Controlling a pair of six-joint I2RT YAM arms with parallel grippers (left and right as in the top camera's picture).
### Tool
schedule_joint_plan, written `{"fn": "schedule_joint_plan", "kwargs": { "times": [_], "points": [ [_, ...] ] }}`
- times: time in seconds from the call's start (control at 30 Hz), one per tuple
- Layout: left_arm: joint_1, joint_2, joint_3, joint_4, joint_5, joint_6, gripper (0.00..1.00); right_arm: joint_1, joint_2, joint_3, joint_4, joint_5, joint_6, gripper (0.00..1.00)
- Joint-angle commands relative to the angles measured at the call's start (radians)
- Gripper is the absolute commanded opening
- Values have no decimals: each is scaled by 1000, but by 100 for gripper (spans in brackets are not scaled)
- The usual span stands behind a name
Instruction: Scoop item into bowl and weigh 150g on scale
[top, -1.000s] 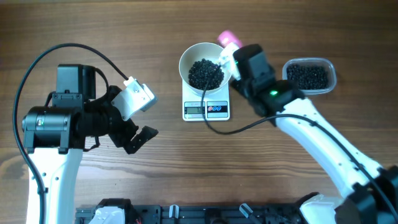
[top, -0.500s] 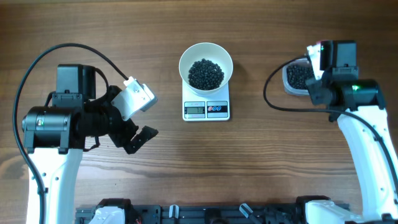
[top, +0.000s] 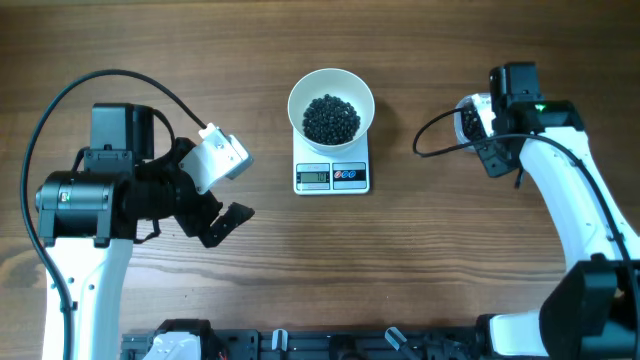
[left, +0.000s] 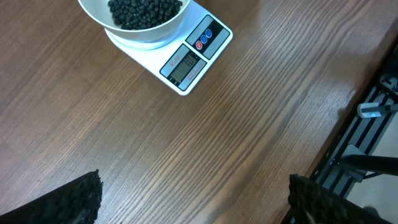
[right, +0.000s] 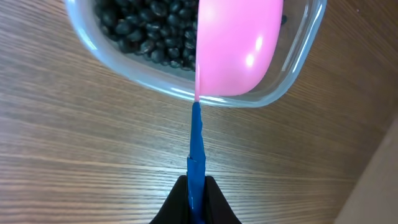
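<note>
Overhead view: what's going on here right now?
The right gripper is shut on the blue handle of the pink scoop, holding it at the clear tub of black beans. The white bowl, partly filled with beans, sits on the scale mid-table. The left gripper hangs open, off to the left, touching nothing.

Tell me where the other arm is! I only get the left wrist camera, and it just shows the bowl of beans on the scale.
Observer: The right gripper is at the right side of the table, by a clear tub holding more black beans.
Operator: Is it holding anything?
Observer: Yes, it is shut on the blue handle of a pink scoop, and the scoop's cup is at the tub's rim.
</note>
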Motion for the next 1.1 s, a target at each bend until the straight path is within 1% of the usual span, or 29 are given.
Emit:
{"fn": "schedule_joint_plan", "kwargs": {
  "times": [0.0, 0.07, 0.17, 0.3, 0.33, 0.47, 0.67, 0.8, 0.97, 1.07],
  "points": [
    [8, -9, 18, 2, 9, 22, 100, -1, 54, 12, -2, 90, 12, 4],
    [8, -9, 18, 2, 9, 22, 100, -1, 74, 12, 0, 108, 17, 4],
    [8, -9, 18, 2, 9, 22, 100, -1, 108, 12, 3, 207, 59, 4],
    [8, -9, 18, 2, 9, 22, 100, -1, 127, 12, 27, 233, 76, 4],
    [8, -9, 18, 2, 9, 22, 100, -1, 127, 12, 44, 266, 94, 4],
    [8, -9, 18, 2, 9, 22, 100, -1, 127, 12, 61, 321, 91, 4],
    [8, -9, 18, 2, 9, 22, 100, -1, 134, 12, 91, 314, 90, 4],
    [8, -9, 18, 2, 9, 22, 100, -1, 156, 12, 100, 232, 68, 4],
    [8, -9, 18, 2, 9, 22, 100, 2, 195, 12, 110, 218, 64, 4],
    [8, -9, 18, 2, 9, 22, 100, 4, 195, 13, 133, 116, 58, 4]
  ]
}}
